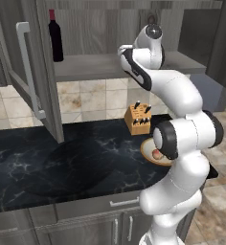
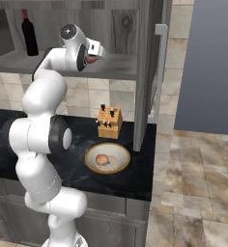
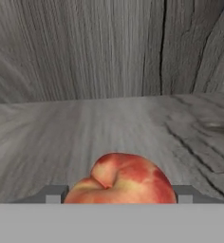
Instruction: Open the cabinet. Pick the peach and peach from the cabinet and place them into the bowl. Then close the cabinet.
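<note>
Sitting dead centre between the jaws: red-orange peach (image 3: 119,179), resting on the cabinet (image 2: 145,58) shelf, flanked left and right by the two grey fingertips (image 3: 53,194) in the hand view. Roundish, no long axis to speak of, cleft facing the camera. Fingertips right alongside its flanks, maybe touching; cannot tell for sure whether squeezed or merely bracketed. Jaws (image 2: 100,52) set wide, about a peach's width, so judged closed onto the fruit or on the point of it, not yet lifted off the shelf.

Reaching into the cabinet's lower shelf, right of middle, well right of the wine bottle (image 1: 55,36) standing at the far left. Both doors swung open.

Lying below and nearer: bowl (image 2: 92,161) on the dark countertop (image 1: 62,162), just in front of the knife block (image 2: 109,122), already holding the paler peach (image 2: 102,159).

Judged next: pulling straight back out of the shelf, clear of its front edge, then down and near to the bowl. Only risk worth noting: a round fruit rolling if the grip sits low on it.
</note>
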Robot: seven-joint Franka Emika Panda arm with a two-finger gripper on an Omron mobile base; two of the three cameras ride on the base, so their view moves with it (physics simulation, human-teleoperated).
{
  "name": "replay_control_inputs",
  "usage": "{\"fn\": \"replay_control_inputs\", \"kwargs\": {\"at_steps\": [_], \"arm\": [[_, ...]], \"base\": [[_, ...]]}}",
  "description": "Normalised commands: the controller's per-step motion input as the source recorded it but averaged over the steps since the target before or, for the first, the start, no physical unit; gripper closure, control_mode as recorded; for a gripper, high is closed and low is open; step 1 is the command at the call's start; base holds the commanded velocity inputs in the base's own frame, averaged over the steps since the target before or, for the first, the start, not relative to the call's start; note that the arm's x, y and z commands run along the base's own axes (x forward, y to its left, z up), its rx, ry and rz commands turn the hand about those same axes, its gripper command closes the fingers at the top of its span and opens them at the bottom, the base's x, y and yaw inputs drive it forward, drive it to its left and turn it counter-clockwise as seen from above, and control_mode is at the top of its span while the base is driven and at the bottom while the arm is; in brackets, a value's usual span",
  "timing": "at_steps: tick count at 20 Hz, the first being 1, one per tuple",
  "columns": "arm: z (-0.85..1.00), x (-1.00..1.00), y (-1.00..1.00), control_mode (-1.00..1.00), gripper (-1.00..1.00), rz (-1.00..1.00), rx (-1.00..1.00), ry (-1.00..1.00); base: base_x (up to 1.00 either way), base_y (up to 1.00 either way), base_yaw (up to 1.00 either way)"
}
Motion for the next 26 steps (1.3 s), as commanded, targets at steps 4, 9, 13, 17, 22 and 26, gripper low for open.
{"fn": "replay_control_inputs", "kwargs": {"at_steps": [4, 9, 13, 17, 22, 26], "arm": [[0.00, -0.87, -0.24, -1.00, 1.00, 0.00, 0.00, -0.02], [0.11, -1.00, -0.15, -1.00, 1.00, 0.00, 0.00, -0.03], [0.27, -1.00, -0.04, -1.00, 1.00, 0.00, 0.00, -0.03], [0.18, -1.00, 0.00, -1.00, 1.00, 0.00, 0.00, 0.01], [0.08, -1.00, 0.00, -1.00, 1.00, -0.01, 0.00, 0.15], [-0.06, -0.81, -0.03, -1.00, 1.00, -0.02, 0.00, 0.14]], "base": [[0.00, 0.00, 0.00], [0.00, 0.00, 0.00], [0.00, 0.00, 0.00], [0.00, 0.00, 0.00], [0.00, 0.00, 0.00], [0.00, 0.00, 0.00]]}}
